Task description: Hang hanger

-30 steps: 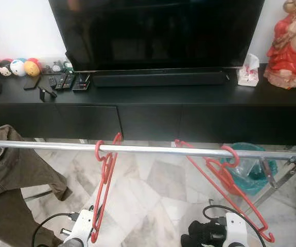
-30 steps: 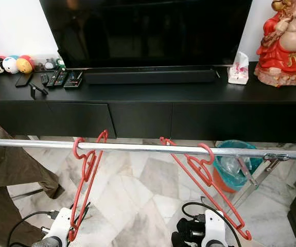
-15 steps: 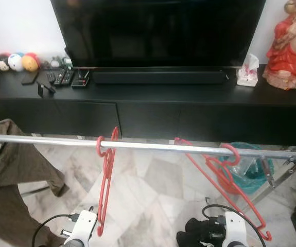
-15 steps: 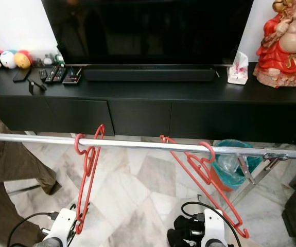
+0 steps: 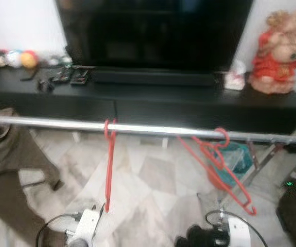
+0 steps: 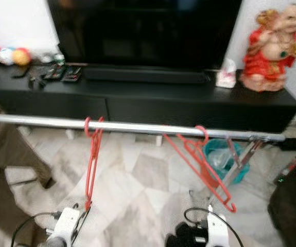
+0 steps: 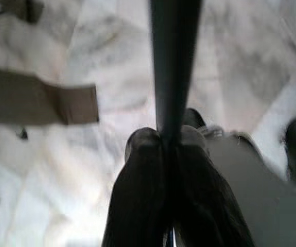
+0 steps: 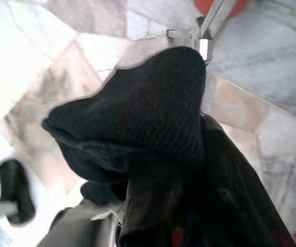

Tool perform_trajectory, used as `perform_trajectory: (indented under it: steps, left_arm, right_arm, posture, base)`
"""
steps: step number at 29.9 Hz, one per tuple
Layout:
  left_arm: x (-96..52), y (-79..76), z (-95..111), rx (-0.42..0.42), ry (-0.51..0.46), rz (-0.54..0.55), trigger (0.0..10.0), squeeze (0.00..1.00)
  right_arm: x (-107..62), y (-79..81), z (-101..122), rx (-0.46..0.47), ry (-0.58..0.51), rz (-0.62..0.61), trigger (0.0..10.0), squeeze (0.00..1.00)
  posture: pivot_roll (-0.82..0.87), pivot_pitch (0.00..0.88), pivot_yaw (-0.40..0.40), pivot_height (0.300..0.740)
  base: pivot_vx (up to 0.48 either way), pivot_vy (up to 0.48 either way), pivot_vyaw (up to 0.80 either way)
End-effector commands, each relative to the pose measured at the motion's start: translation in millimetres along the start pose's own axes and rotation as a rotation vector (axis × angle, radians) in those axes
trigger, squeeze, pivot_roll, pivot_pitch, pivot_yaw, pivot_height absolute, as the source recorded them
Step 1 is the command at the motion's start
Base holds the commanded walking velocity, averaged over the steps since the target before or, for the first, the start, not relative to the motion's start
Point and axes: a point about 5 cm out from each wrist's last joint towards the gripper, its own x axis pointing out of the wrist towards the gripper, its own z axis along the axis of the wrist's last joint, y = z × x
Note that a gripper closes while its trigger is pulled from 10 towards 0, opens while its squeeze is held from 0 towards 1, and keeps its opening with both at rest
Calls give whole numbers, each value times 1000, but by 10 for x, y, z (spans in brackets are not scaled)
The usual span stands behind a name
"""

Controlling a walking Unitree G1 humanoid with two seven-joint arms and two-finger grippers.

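— Red plastic on the rail: how many hangers do you count?

— Two. The left hanger hangs by its hook on the steel rail, and the right hanger sits further along, splayed toward the rack's end.

— What has changed in the last second?

— The left hanger was swung at a slant and now hangs nearly straight, edge-on. The whole picture has also shifted and blurred, so the camera itself is moving.

— Meaning?

— I judge the hanging not yet done, though both hooks are over the rail.

— And the pincers?

— The left pincer has its two fingers pressed together around a thin dark rod I cannot name. The right pincer holds a bunched black cloth; I cannot tell how far open it is.

— Anything else counted?

— One brown garment over the rail's left end, one black surface behind.
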Motion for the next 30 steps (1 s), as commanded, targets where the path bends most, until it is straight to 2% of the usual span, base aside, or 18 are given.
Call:
perform_trajectory:
  steps: [1, 12, 30]
  left_arm:
    - [5, 65, 32, 9, -7, 16, 10000, 0]
    - [0, 92, 20, 35, -7, 9, 10000, 0]
    - [-2, 119, 18, 42, -9, 5, 10000, 0]
  right_arm:
    - [8, 51, 36, -1, -17, 10, 10000, 0]
    - [6, 43, 34, 10, -22, 5, 10000, 0]
    - [40, 28, 207, 5, -76, 1, 10000, 0]
  posture:
    - [-68, 0, -7, 740]
    - [-64, 0, 17, 740]
    - [-63, 0, 23, 740]
  base:
    - [-244, 0, 0]
    - [-251, 0, 0]
    - [-282, 0, 0]
